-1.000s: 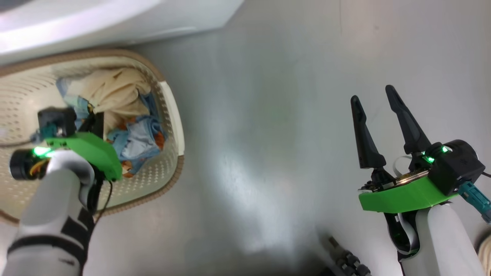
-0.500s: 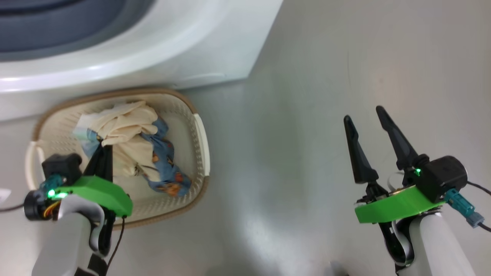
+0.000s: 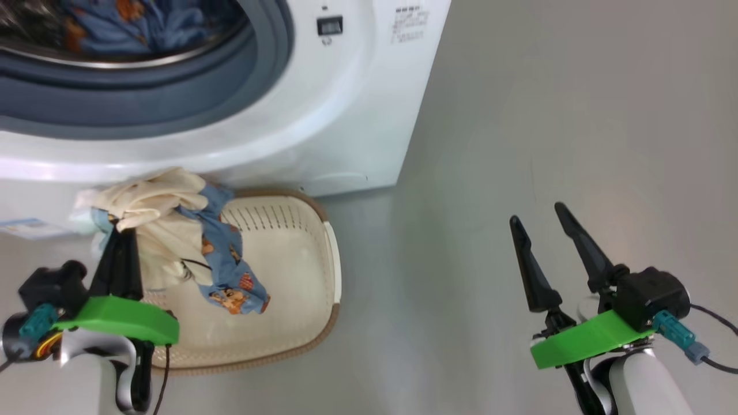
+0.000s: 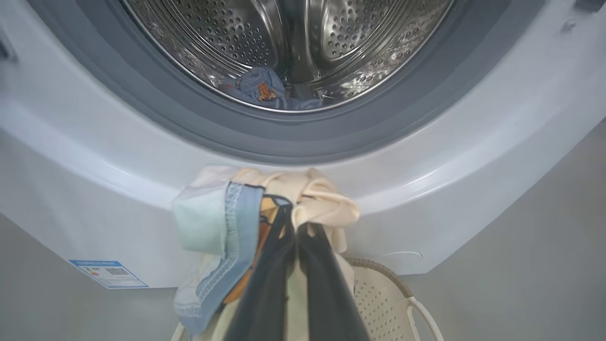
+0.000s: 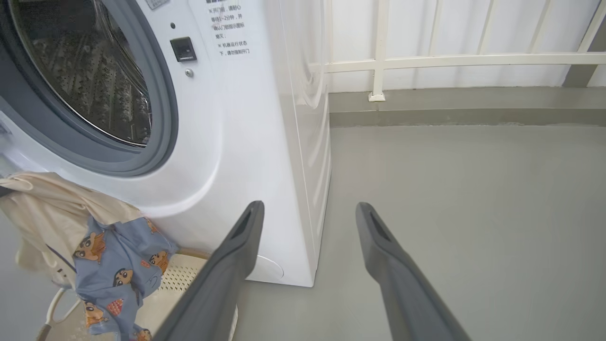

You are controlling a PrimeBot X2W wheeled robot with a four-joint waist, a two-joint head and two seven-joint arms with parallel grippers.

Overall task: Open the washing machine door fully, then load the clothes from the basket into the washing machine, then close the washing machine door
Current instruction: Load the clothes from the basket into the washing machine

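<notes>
Pinching the dark-fingered left gripper [image 3: 119,239] fully closed on a bunch of cream-beige and blue orange-printed clothes [image 3: 164,245] at 8 o'clock, pale forearm angling up toward the big white front-loading washing machine [image 3: 346,104] at 11. Dangling the bunch over the cream perforated plastic basket [image 3: 288,230]. Holding the right gripper [image 3: 536,213] spread wide and empty above grey floor [image 3: 519,115] at 4 o'clock, fingers pointing toward 12.

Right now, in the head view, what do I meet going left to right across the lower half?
The left gripper, shut on the clothes → the basket → bare grey floor → the right gripper, open.
</notes>
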